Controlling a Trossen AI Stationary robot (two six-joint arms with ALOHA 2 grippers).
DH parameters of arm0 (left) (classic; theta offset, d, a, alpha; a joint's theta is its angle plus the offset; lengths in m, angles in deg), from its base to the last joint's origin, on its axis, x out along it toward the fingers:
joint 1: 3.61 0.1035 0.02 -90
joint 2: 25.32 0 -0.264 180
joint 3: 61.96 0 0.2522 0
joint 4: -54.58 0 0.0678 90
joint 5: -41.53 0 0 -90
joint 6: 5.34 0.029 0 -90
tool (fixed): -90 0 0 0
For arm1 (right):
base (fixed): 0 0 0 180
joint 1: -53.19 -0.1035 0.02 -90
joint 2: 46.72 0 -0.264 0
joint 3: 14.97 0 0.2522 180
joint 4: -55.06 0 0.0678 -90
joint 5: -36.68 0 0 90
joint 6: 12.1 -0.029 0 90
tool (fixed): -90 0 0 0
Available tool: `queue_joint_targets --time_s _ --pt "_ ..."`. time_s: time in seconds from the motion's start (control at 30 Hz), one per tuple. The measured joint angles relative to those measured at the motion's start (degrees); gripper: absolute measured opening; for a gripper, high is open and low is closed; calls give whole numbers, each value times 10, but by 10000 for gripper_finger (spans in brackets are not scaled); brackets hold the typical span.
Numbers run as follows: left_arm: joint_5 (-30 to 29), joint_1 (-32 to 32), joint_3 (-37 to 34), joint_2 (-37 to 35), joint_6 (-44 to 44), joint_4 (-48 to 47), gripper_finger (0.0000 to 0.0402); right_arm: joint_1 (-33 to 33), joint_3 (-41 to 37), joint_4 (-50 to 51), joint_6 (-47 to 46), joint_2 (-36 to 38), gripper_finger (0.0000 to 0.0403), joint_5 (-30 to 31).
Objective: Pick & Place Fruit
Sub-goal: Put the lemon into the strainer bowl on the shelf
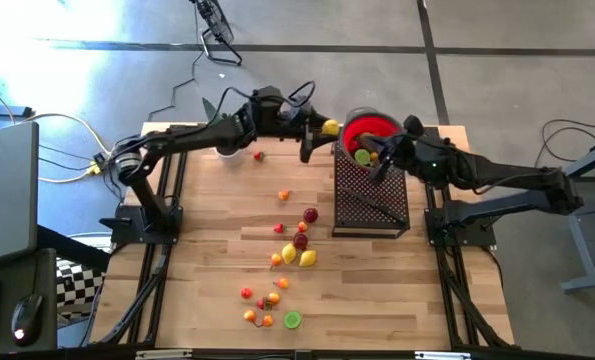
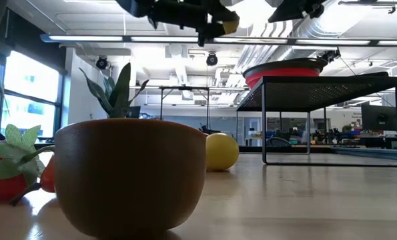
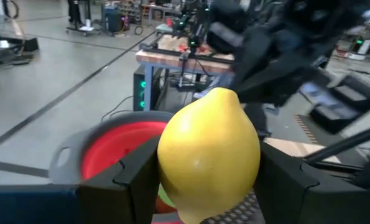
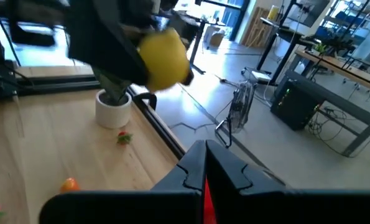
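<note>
High view: left gripper [image 1: 326, 128] clamps lemon [image 1: 330, 127] beside red bowl [image 1: 370, 133]; right gripper [image 1: 382, 160] closed.

Yellow lemon [image 3: 208, 154], oval w/ pointed tip, was up in the air near the bench's far edge, pinched betw. two dark fingers, just beside the red bowl's rim; it showed in the high view [image 1: 330, 127] & right wrist view [image 4: 163, 60] too. A few fruits [image 1: 364, 153], green & orange, sat inside the red bowl. Rest lay loose on the bench: small red one [image 1: 259, 156] toward the far edge, orange one [image 1: 284, 195] mid-bench, dark red & two yellow ones [image 1: 299, 247] in a cluster near centre, and red, orange & a green one [image 1: 292, 320] close to the near edge.
</note>
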Motion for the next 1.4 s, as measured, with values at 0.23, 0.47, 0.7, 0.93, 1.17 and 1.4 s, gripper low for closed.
queue_joint_targets --time_s 0.23,0.47,0.7,0.93,1.17,1.4 --pt "-2 -1 17 60 -3 59 203 0 0 0 0 22 4 29" --pt "-3 -1 17 102 -20 140 203 0 0 0 -3 44 4 40" --pt "-3 -5 17 114 -18 147 203 0 0 0 -3 47 4 40" --pt "-14 -9 29 114 -17 122 203 0 0 0 -3 46 4 39" --pt "-67 -8 80 114 32 19 203 0 0 0 -3 46 4 38" --pt "-60 -9 83 144 22 42 203 0 0 0 -2 46 4 38"
